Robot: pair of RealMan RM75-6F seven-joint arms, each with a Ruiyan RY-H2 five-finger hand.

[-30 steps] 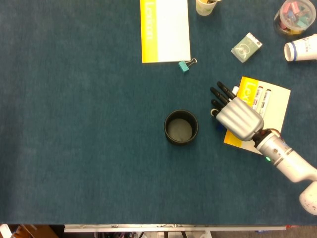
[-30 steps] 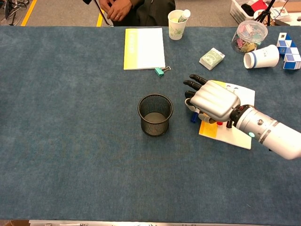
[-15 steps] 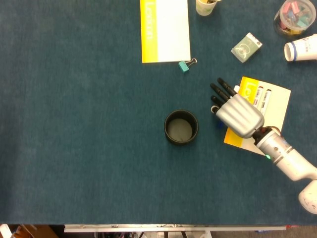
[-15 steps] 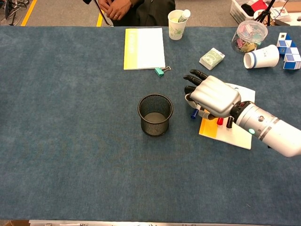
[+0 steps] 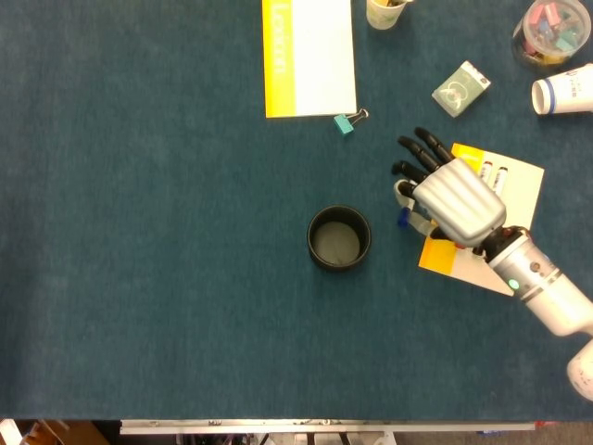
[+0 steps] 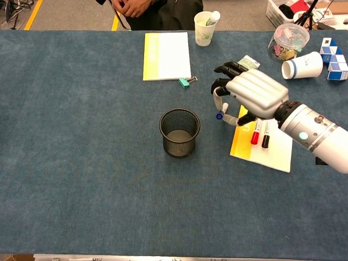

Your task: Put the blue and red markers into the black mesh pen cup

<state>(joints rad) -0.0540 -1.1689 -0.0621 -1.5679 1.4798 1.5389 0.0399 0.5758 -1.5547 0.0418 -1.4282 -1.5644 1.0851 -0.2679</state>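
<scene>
The black mesh pen cup (image 5: 338, 238) (image 6: 179, 132) stands upright near the table's middle, with nothing showing inside. To its right, my right hand (image 5: 454, 199) (image 6: 253, 95) hovers above the table and holds the blue marker (image 5: 404, 218) (image 6: 220, 112) under its fingers, blue cap pointing toward me. Marker and hand are level with the cup's right side, a short gap away. On the yellow and cream pad (image 6: 272, 155), the red marker (image 6: 254, 133) lies beside a black marker (image 6: 265, 135). My left hand is out of both views.
At the back lie a yellow and white notebook (image 6: 166, 55) with a teal binder clip (image 6: 185, 82), and a paper cup (image 6: 204, 27). Back right are a green box (image 5: 460, 88), a jar of clips (image 6: 288, 41), a tipped paper cup (image 6: 302, 65) and blue-white blocks (image 6: 333, 60).
My right hand has risen off the pad with the blue marker and shifted slightly toward the back. The red and black markers on the pad are now uncovered.
</scene>
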